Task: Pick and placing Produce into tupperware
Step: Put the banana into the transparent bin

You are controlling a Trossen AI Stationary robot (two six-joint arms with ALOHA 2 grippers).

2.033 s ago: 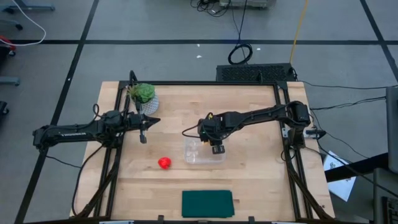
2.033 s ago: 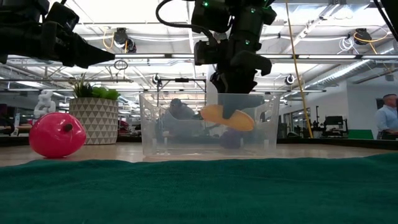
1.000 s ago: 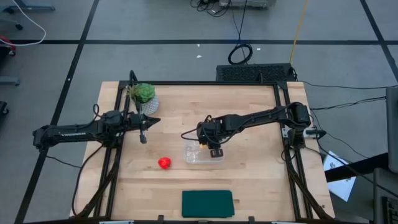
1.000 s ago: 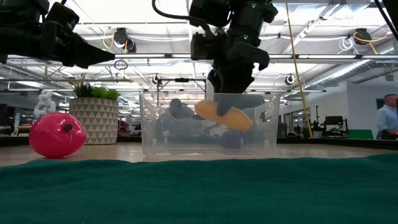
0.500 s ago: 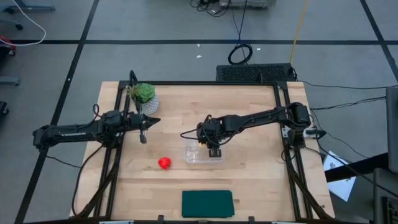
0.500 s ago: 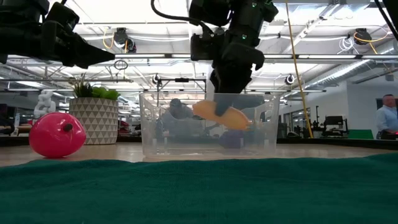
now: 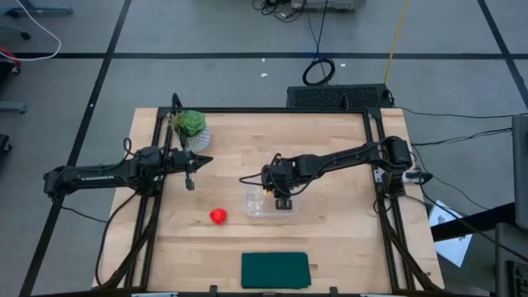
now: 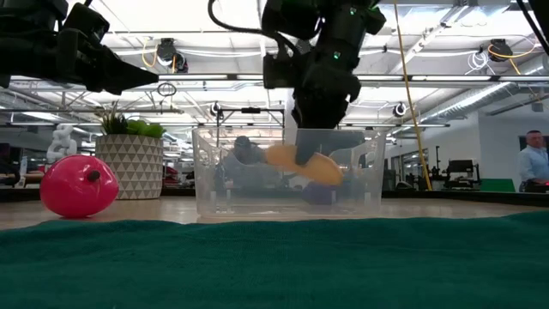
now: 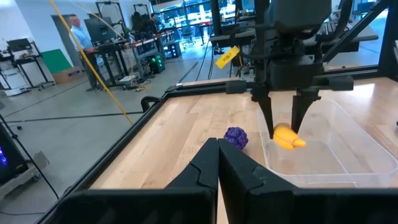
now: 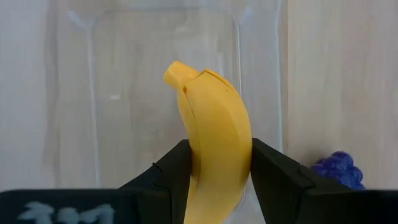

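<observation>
The yellow banana (image 10: 214,118) hangs inside the clear tupperware (image 7: 257,206), and my right gripper (image 7: 280,196) is shut on it above the container's middle. In the low view the banana (image 8: 304,165) shows through the tupperware's wall (image 8: 223,176). The dark purple piece (image 9: 236,137) lies on the wood just outside the tupperware's far wall. The round red fruit (image 7: 218,216) rests on the table left of the tupperware. My left gripper (image 7: 191,171) hovers shut near the left side, clear of everything. My right gripper pinches the banana's middle (image 10: 217,168) between its two fingers (image 9: 267,118), coming from above and pointing down, across its length. The banana is tilted, with one end (image 10: 177,73) sticking out past the fingers. It hangs clear of the tupperware's floor, below the rim.
A green plant in a white patterned pot (image 7: 191,125) stands at the far left corner. A dark green flat cloth (image 7: 275,270) lies at the near edge. A person (image 8: 536,163) stands far off in the room. Bare wood lies right of the tupperware.
My right gripper has carried the banana a little toward the table's left and slightly down inside the tupperware, staying shut on it. The red fruit and the purple piece have stayed where they were.
</observation>
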